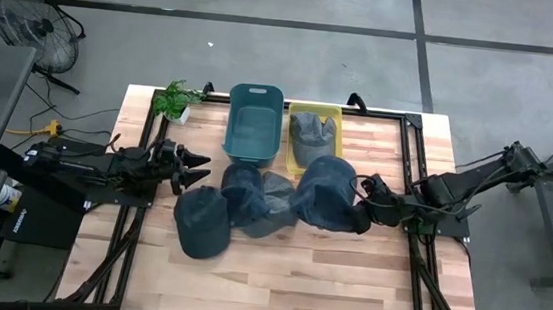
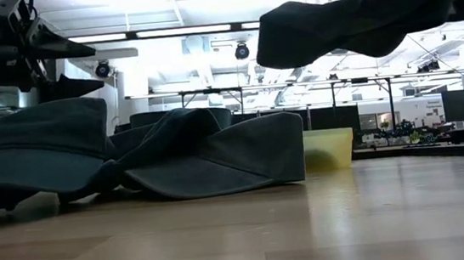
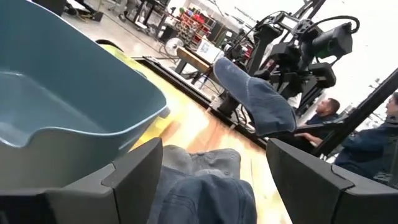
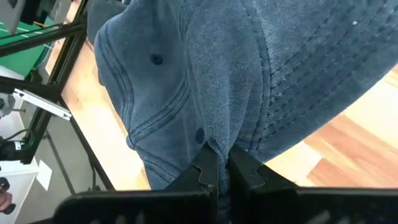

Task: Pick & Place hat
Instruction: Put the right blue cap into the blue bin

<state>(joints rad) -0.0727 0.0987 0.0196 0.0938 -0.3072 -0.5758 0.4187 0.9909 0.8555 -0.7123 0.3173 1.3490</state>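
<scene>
Right gripper (image 4: 217, 168) is pinched tight on a blue denim cap (image 1: 328, 192), holding it up off the table, just in front of the yellow bin (image 1: 315, 111) which already has a grey cap (image 1: 311, 130) in it. Left gripper (image 1: 193, 166) sits w/ fingers spread wide, nothing in them, near the teal bin (image 1: 254, 123).

Imo to do this bit right: keep the pinch on the seam, get fully over a bin before letting go, bc the cap is floppy and sags both sides.

Fabric looks like soft washed denim w/ stitched panels and eyelets. Three more caps (image 1: 237, 207) overlap on the wood table (image 1: 276, 280). Bins are smooth hard plastic.
</scene>
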